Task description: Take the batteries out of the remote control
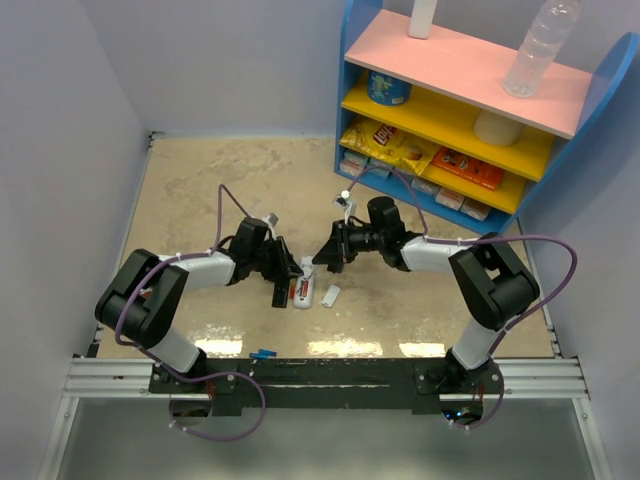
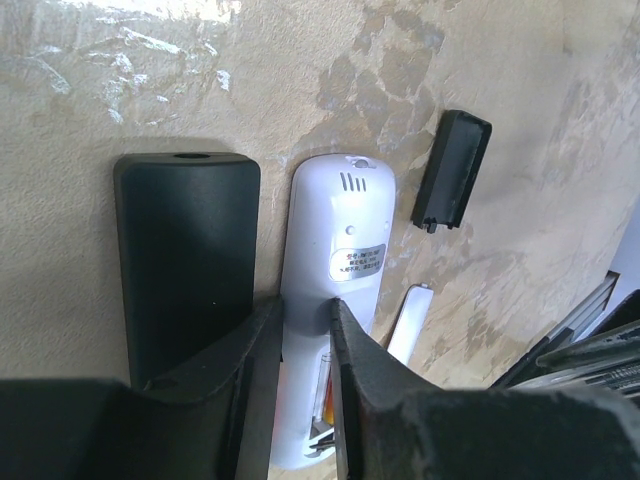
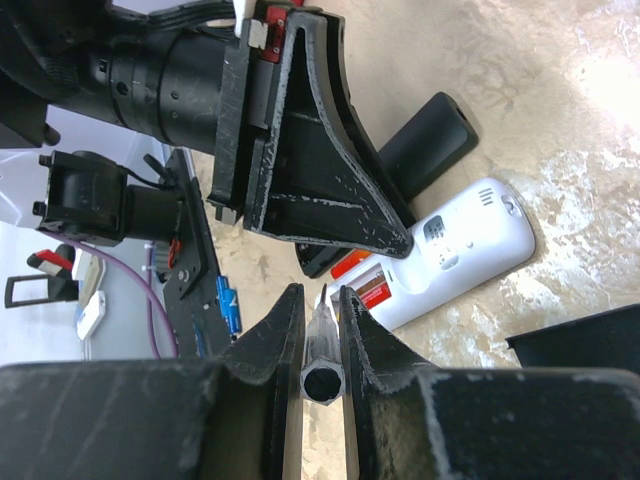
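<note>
A white remote (image 2: 338, 240) lies back-up on the table with its battery bay open. Orange-red batteries (image 3: 358, 266) still sit in the bay; one also shows in the left wrist view (image 2: 325, 395). My left gripper (image 2: 305, 330) is shut on the white remote's left side near the bay, and it shows in the top view (image 1: 288, 278). My right gripper (image 3: 318, 295) is shut on a clear-handled screwdriver (image 3: 323, 350), whose tip points at the bay from close by. A blue battery (image 1: 263, 354) lies on the base rail.
A black remote (image 2: 185, 260) lies right beside the white one on its left. A black cover plate (image 2: 452, 170) and a white cover plate (image 2: 405, 325) lie to the right. A blue shelf unit (image 1: 450, 150) with snacks stands at the back right.
</note>
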You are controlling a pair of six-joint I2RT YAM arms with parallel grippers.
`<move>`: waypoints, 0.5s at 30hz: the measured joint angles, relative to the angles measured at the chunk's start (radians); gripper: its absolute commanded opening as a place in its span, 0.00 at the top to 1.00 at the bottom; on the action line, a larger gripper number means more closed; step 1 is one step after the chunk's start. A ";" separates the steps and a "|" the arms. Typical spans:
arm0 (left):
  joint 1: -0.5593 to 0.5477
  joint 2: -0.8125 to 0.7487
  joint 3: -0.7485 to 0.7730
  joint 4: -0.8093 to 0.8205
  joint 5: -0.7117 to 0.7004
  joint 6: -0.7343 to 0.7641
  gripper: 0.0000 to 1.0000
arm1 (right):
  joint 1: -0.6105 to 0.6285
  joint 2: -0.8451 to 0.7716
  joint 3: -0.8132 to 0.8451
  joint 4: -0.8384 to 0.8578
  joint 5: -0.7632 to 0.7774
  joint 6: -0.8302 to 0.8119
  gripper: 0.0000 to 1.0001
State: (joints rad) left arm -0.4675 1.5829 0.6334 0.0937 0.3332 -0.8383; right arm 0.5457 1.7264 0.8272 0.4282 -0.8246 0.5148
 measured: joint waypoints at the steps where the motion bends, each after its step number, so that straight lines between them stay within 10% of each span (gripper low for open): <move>1: 0.000 0.000 0.002 -0.003 0.000 0.000 0.71 | 0.000 0.000 0.000 -0.006 0.002 -0.001 1.00; 15: -0.013 -0.005 0.018 -0.038 -0.017 0.000 0.71 | 0.010 -0.177 0.055 -0.313 0.193 -0.136 1.00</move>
State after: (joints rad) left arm -0.4808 1.5776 0.6514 0.0559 0.3161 -0.8379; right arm 0.5556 1.5497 0.8818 0.1154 -0.6312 0.3790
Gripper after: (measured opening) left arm 0.292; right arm 0.173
